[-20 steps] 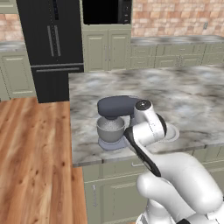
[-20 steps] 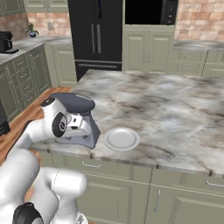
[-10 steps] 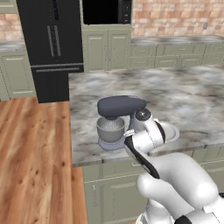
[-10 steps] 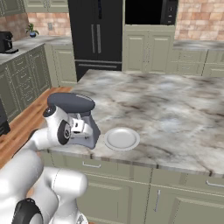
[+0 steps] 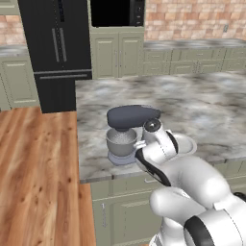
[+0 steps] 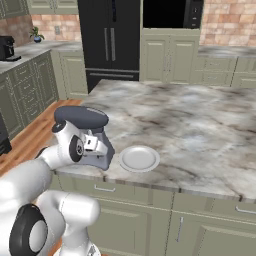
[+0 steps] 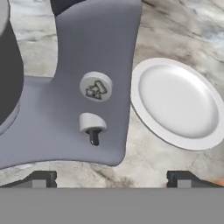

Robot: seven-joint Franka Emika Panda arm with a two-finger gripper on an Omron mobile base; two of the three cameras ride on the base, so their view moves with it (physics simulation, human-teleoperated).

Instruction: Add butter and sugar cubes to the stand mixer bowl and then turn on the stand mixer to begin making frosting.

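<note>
I'm looking over the arm at a kitchen island with a grey-and-white marbled counter (image 5: 192, 105) on pale green cabinet fronts (image 6: 200, 230). The stand mixer (image 5: 127, 132) sits close to the near edge of that counter, toward its left end, with its dark slate head level over the stand mixer bowl (image 5: 121, 141). Just to the right of the mixer lies a flat white plate (image 6: 139, 158), bare, close beside the mixer's base but not touching it. In the hand view I'm facing the lavender-grey stand of the mixer from close up, where I can see a round dial (image 7: 96, 86) with a small lever knob (image 7: 92, 126) beneath it. The gripper (image 7: 111, 179) has its two dark fingertips (image 7: 40, 178) spread wide at the bottom corners of that view, with nothing between them, near the counter's front edge. Across the room a black refrigerator (image 5: 57, 48) stands at the far wall with a dark built-in oven (image 6: 172, 12) to its right, brick wall (image 5: 192, 19) beyond, and wood plank floor (image 5: 38, 173) to the left of the island. A coffee machine (image 6: 7, 48) sits on the far left counter. I can't make out the butter or the sugar cubes anywhere.
</note>
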